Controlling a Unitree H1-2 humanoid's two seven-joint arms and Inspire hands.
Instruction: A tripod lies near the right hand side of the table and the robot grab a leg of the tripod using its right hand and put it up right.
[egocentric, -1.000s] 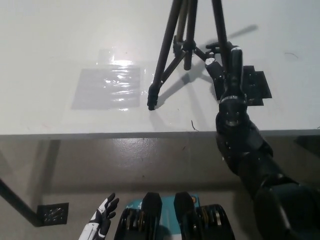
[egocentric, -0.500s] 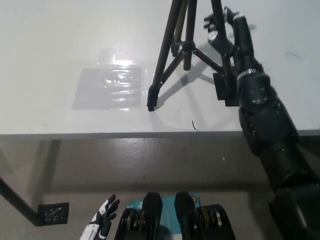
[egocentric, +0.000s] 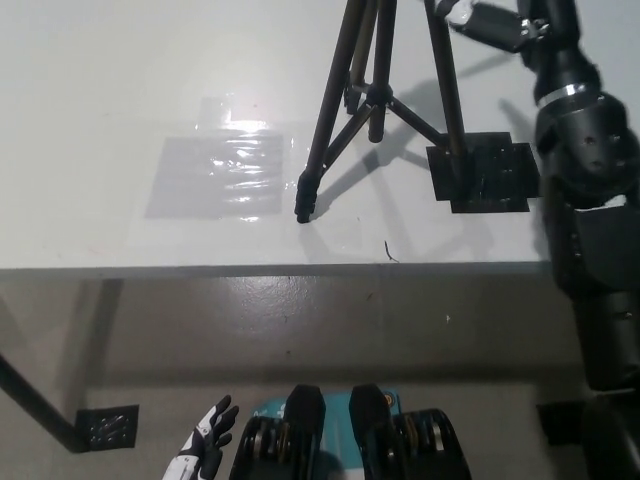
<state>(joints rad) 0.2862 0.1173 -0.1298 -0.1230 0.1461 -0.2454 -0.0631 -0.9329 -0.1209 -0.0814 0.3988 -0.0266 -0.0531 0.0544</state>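
Tripod (egocentric: 375, 100) is seen upright at the table's (egocentric: 120, 80) 1 o'clock, legs splayed; it is judged light, stiff, tippy, best held mid-leg. Right hand (egocentric: 490, 22) is beside the right leg, finger state unclear; left hand (egocentric: 203, 452) rests low, fingers spread.

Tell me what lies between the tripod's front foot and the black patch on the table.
In the head view, bare white table separates the tripod foot and the black patch.

white table (egocentric: 120, 80) | clear plastic sheet (egocentric: 215, 175) | black square mat (egocentric: 490, 175)
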